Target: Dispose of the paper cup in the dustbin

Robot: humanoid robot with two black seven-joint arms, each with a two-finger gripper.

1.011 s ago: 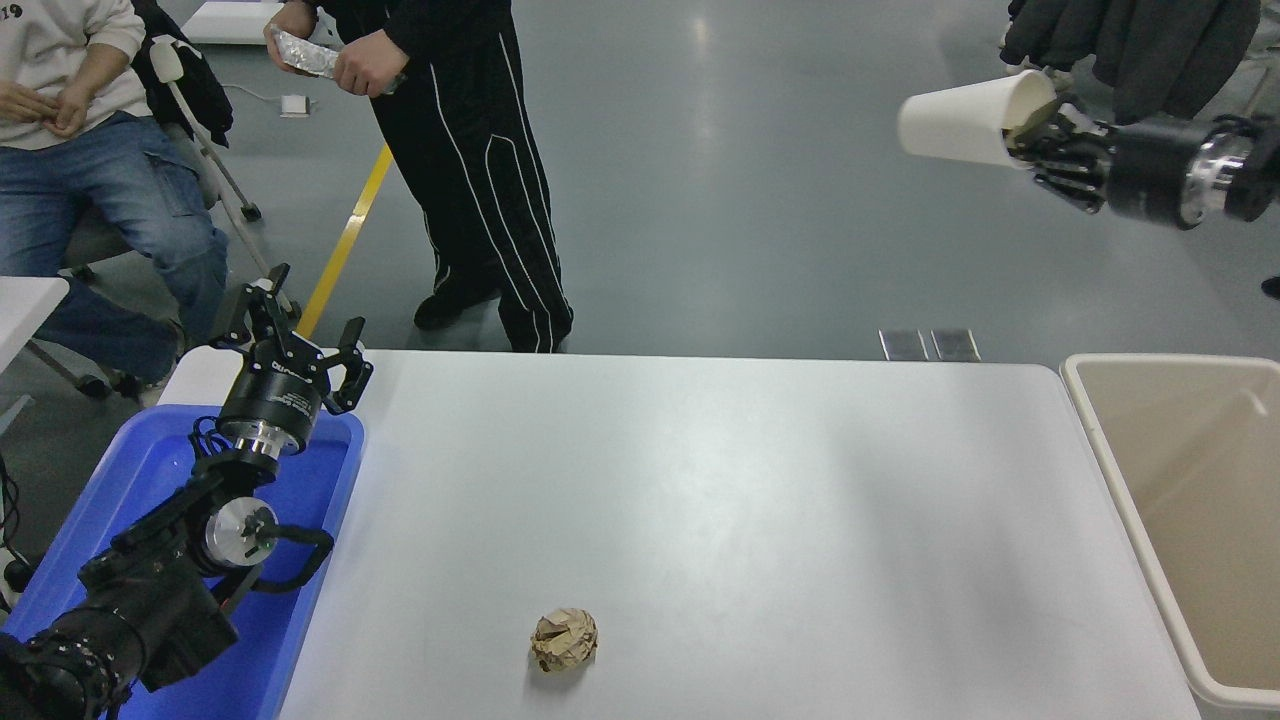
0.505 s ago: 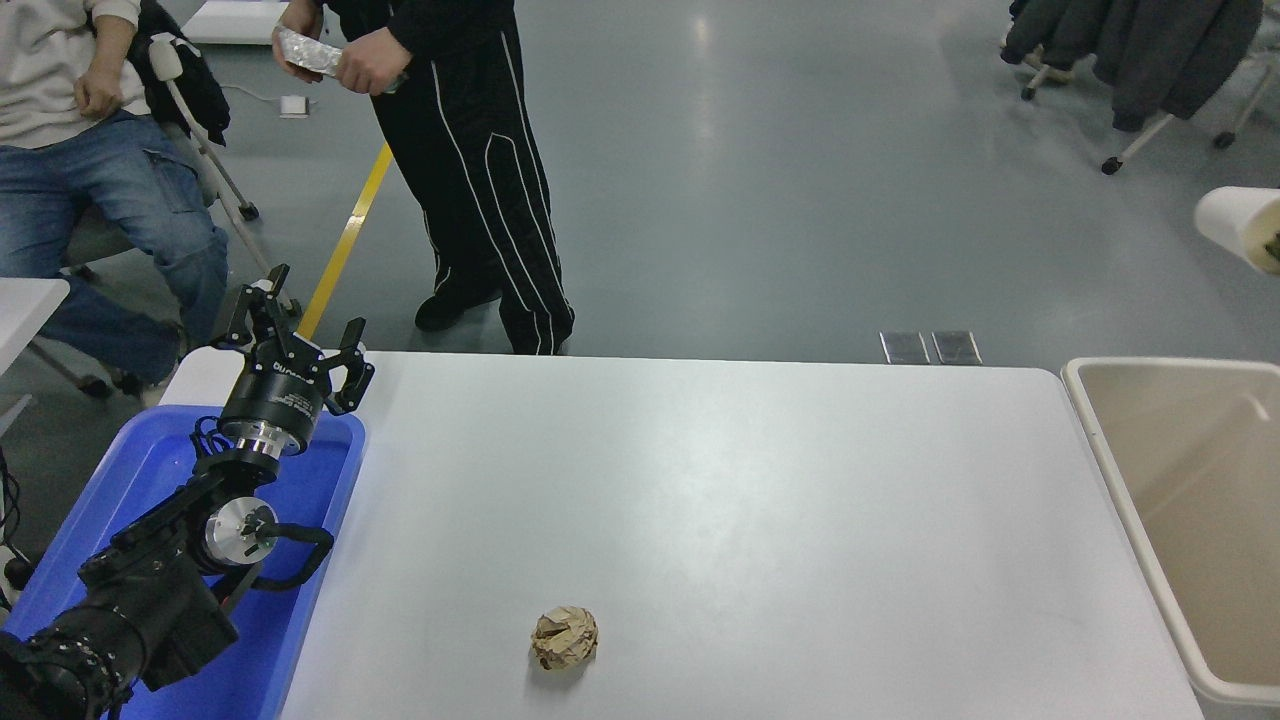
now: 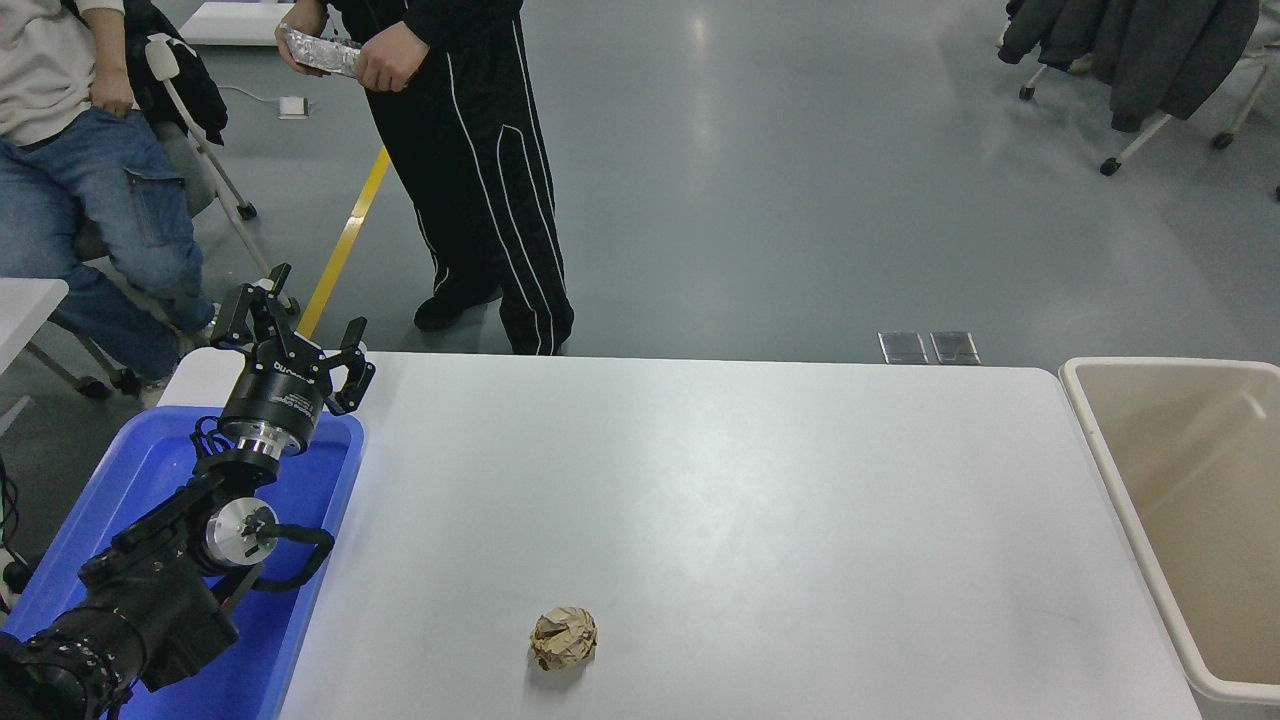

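Note:
The paper cup is out of view. The dustbin (image 3: 1105, 455) stands at the table's right end, beige with a pale rounded rim and a tan inside; the part of its inside that shows holds nothing. My right arm and gripper are out of the picture. My left gripper (image 3: 297, 337) is parked at the lower left over the blue tray, its fingers spread open and empty.
A crumpled brown paper ball (image 3: 564, 640) lies near the table's front edge. A blue plastic tray (image 3: 320, 490) sits at the left under my left arm. One person stands at the far side holding a silvery packet (image 3: 320, 52); another sits at the far left.
My right gripper, holding the paper cup high at the upper right, has moved right and out of the picture with the cup. The left arm has not moved.

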